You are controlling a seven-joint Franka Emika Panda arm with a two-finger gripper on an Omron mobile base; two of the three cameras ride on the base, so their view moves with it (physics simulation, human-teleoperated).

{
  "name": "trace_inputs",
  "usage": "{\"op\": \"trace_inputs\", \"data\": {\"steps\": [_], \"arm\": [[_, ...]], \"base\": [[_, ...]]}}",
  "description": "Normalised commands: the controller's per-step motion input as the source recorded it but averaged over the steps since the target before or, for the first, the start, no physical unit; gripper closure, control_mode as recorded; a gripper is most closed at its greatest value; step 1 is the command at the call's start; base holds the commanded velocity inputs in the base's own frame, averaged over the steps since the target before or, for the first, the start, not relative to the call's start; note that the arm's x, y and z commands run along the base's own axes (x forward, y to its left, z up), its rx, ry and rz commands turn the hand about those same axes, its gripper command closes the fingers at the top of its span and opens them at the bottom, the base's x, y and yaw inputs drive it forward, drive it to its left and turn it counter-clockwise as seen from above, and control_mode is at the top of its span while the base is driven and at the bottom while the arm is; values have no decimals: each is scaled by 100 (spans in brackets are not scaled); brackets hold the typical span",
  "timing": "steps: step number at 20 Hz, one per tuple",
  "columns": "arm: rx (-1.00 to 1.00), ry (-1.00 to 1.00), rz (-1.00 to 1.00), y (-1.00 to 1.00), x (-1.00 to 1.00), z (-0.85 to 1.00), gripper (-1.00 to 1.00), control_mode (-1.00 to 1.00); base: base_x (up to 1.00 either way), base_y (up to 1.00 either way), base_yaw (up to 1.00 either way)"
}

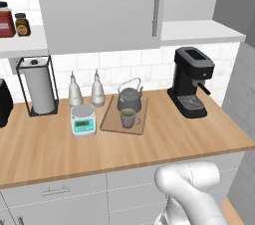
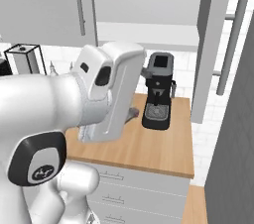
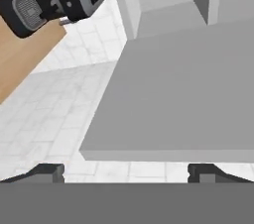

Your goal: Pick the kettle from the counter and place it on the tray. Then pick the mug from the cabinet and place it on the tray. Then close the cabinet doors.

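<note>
Kettle (image 1: pixel 129 98) and mug (image 1: pixel 128 117) both stand on the tray (image 1: pixel 111 119), so only the cabinet doors remain. Gripper (image 3: pixel 126 172) holds nothing, fingers wide apart, facing the open right door (image 3: pixel 188 94), but on its inner side, not yet positioned to push it closed. Left door (image 1: pixel 99 7) looks shut.

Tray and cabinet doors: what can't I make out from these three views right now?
- Tray, right base view: hidden behind the arm.
- Left cabinet door, left base view: top cut by the frame.
- Right cabinet door, hand view: handle not visible.
- Gripper, hand view: open; contact with the door unclear.
</note>
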Motion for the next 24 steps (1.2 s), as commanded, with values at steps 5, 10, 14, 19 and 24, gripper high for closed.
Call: {"op": "trace_inputs", "data": {"steps": [5, 10, 14, 19, 24], "arm": [[-7, 0, 0, -55, -16, -1, -100, -100], [-1, 0, -1, -48, -36, 6, -100, -100], [0, 1, -4, -51, -40, 11, -100, -100], [0, 14, -7, -46, -8, 5, -100, -100], [0, 18, -1, -47, 20, 0, -100, -100]], "base": [[0, 0, 0], [0, 0, 0], [0, 0, 0], [0, 0, 0], [0, 0, 0]]}}
